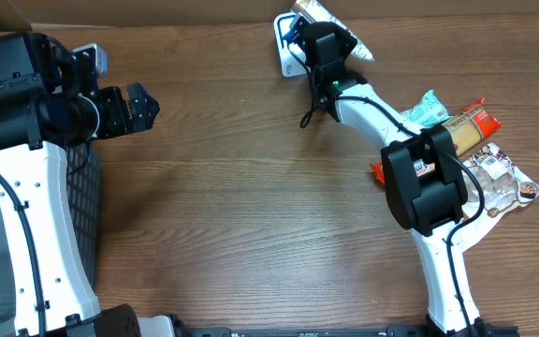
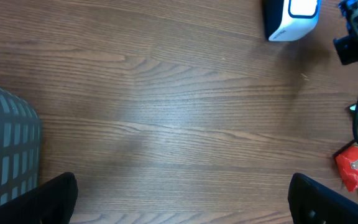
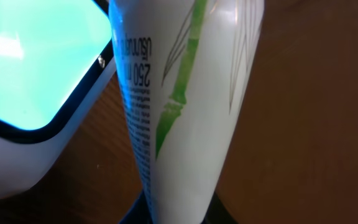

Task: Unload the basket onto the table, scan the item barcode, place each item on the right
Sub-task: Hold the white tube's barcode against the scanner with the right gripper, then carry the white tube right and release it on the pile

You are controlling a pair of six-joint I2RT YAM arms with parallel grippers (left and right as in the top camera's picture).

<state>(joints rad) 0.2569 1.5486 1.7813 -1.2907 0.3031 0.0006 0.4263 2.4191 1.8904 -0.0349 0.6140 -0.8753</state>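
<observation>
White tube (image 3: pixel 191 93) in right tool (image 3: pixel 174 216), beside scanner (image 3: pixel 36 62)

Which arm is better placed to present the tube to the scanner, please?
Right: the right gripper is shut on the white tube beside the scanner; the left gripper is open and distant.

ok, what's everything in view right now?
tube: 1, white with green bamboo print, beside scanner window
scanner: 1, white and blue, lit window, far centre of table
teal packet: 1, teal, right pile
orange packet: 1, orange and tan, right pile
snack bag: 1, clear, brown contents, right edge
basket: 1, black mesh, left edge
table: 1, brown wood
left gripper: 1, black, open and empty, over bare table at left
right gripper: 1, black, shut on tube at scanner
</observation>
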